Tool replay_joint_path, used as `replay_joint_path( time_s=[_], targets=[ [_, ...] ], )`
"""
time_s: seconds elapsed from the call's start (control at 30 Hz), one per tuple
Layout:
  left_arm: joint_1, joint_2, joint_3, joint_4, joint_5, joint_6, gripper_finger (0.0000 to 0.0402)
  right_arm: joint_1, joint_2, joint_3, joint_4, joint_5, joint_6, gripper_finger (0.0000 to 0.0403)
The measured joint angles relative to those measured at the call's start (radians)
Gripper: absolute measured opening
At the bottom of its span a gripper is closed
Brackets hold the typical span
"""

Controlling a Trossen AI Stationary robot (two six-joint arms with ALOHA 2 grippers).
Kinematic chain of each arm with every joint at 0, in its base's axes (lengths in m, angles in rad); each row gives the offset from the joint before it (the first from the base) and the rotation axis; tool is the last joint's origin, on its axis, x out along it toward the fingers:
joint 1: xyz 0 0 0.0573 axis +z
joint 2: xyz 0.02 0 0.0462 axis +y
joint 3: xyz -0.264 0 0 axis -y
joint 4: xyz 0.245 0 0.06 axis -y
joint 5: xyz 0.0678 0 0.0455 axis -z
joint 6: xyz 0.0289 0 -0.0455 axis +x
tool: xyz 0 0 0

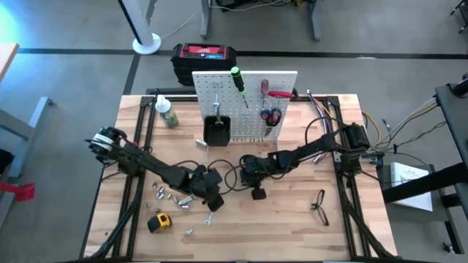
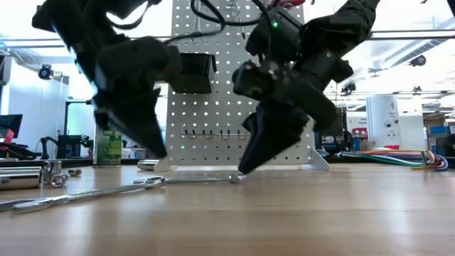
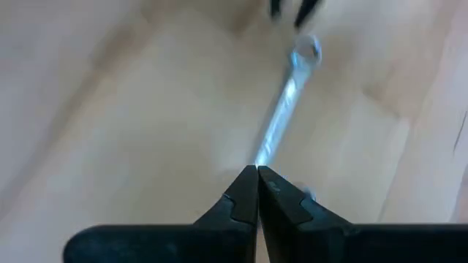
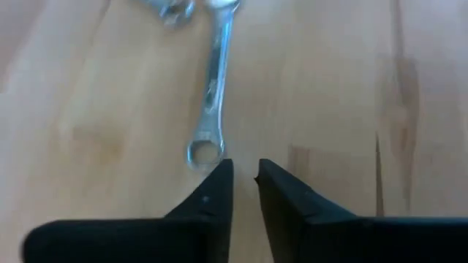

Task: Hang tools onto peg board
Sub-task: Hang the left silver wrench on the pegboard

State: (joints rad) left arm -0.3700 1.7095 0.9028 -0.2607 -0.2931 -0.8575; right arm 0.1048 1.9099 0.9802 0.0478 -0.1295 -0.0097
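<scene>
In front of the white perforated peg board (image 1: 245, 102), a slim silver wrench (image 4: 212, 88) lies flat — left gripper (image 3: 257, 175) pinched together at its shaft, right gripper (image 4: 244, 169) narrowly parted by its ring end.

- One peg board (image 1: 219, 95), at the desk's far edge.
- One black bin (image 1: 217, 131) on the board's front.
- One green-handled screwdriver (image 1: 238, 77).
- One red-handled screwdriver (image 1: 265, 87).
- One pair of pliers (image 1: 270, 115).
- One yellow tape measure (image 1: 159, 222), near the desk's front left corner.
- One pair of glasses (image 1: 319, 205).
- One green-labelled bottle (image 1: 167, 113).
- Two wrenches (image 4: 212, 80) lying flat on the desk.

A robotics lab or workshop: a wooden bench (image 1: 292, 219) on a black frame, grey floor, cable bundles (image 2: 398, 158) trailing off, shelves of equipment and white machines (image 2: 387, 121) behind, bright ceiling strips
</scene>
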Motion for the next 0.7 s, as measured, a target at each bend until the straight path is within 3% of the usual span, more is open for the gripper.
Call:
replay_joint_path(
  time_s=[0.13, 0.37, 0.7],
  targets=[
    [-0.001, 0.026, 0.0, 0.0, 0.068, -0.011, 0.0, -0.005, -0.001, 0.0, 0.014, -0.004, 0.3, 0.0086],
    [-0.001, 0.029, -0.003, -0.001, 0.109, -0.016, 0.0, -0.004, -0.001, -0.005, -0.016, -0.046, 0.592, 0.0134],
    [0.011, 0.109, -0.004, 0.05, 0.114, -0.015, 0.0, 0.001, -0.004, -0.013, -0.028, -0.106, 0.782, 0.0161]
  ],
)
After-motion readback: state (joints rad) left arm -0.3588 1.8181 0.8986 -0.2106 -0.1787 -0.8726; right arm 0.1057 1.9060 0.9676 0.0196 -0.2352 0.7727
